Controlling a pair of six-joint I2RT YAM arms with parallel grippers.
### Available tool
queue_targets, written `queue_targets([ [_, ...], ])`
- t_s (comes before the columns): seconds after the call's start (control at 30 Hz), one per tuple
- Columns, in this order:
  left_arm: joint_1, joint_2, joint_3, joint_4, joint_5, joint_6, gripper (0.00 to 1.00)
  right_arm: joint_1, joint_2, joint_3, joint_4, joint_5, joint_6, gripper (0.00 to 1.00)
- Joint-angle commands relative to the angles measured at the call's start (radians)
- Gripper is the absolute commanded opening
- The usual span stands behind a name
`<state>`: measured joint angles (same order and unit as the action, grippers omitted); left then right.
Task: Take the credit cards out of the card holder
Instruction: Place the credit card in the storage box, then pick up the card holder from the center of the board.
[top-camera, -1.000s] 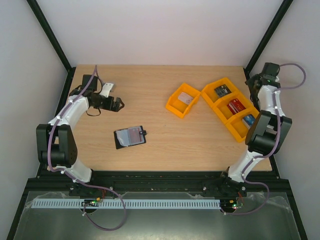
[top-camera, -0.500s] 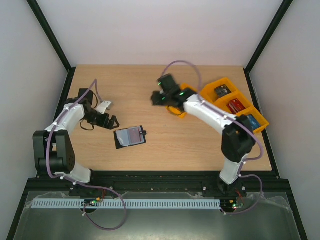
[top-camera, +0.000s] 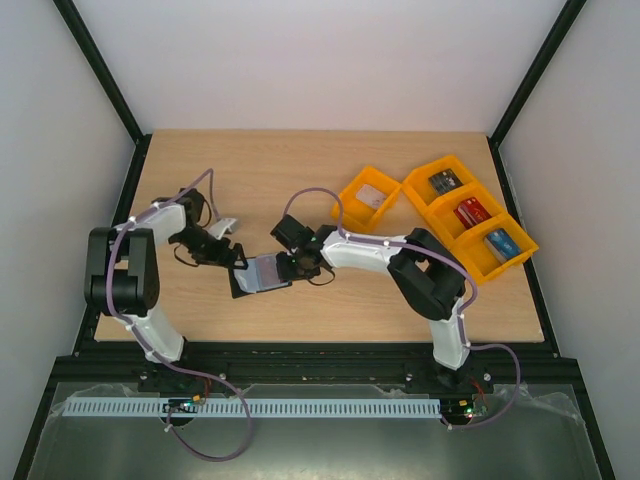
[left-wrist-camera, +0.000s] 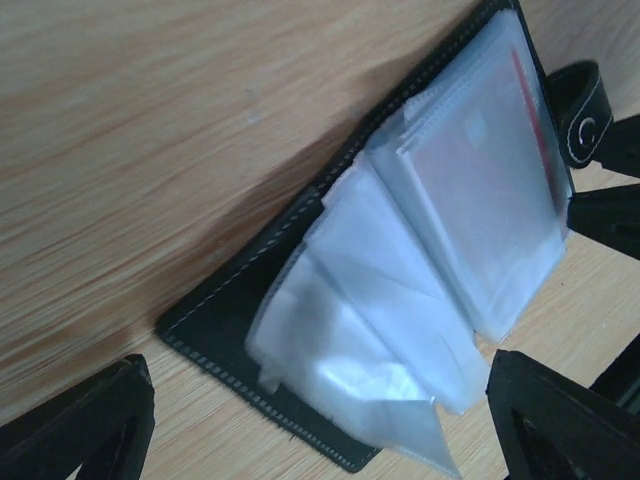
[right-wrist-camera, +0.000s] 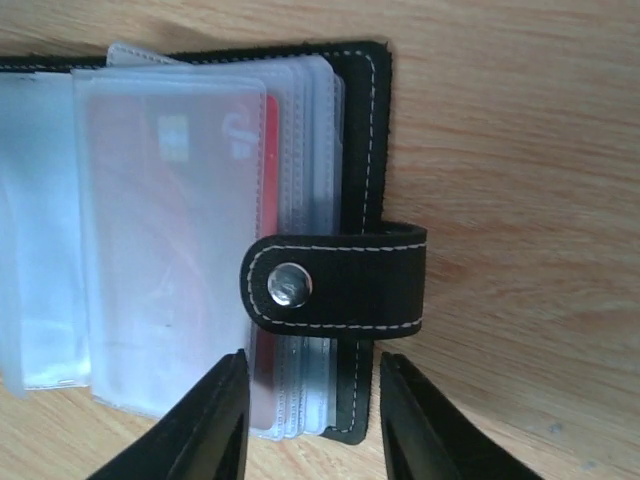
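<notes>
1. Seen from overhead, two robot arms reach inward over a wooden table (top-camera: 330, 310) toward a small black card holder (top-camera: 262, 273). It lies open and flat, left of the table's middle and toward the near edge.
2. The left hand (top-camera: 232, 256) sits just beside the holder's left side. Its two fingers are spread wide, one on either side of the holder, and they grasp nothing.
3. The right hand (right-wrist-camera: 315, 425) is at the holder's right edge. Its fingers are parted and hold nothing, and they straddle the stitched border just below the closing tab (right-wrist-camera: 340, 280), which has a metal snap.
4. Inside the holder is a fanned stack of pale clear pockets (right-wrist-camera: 170, 230). A red card (right-wrist-camera: 266, 140) shows through the top pocket on the right. Whether the other pockets hold cards cannot be told.
5. The holder looks light and floppy, so it would likely slide or lift if a card were pulled without one hand pinning its leather cover.
6. The card should be thin, stiff and smooth. The best hold is probably a pinch on whichever short edge clears the pocket mouth.
7. The pocket film looks soft and slippery, so fingers could catch the film along with the card.
8. Orange trays (top-camera: 415, 185) sit at the far right of the table, well apart from the holder.
</notes>
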<state>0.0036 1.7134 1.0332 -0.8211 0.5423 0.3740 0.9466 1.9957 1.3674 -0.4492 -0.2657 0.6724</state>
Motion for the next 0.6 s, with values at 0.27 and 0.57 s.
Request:
queue_targets([
  [0.27,-0.113,0.095,-0.007,0.059,0.142,-0.072,0.82,0.012,0.02,-0.094,0.222,-0.057,0.148,0.23],
  [0.57,-0.146,0.117,0.016,0.063,0.153,-0.062,0.28,0.012,-0.007,-0.127,0.284,-0.059,0.167,0.21],
])
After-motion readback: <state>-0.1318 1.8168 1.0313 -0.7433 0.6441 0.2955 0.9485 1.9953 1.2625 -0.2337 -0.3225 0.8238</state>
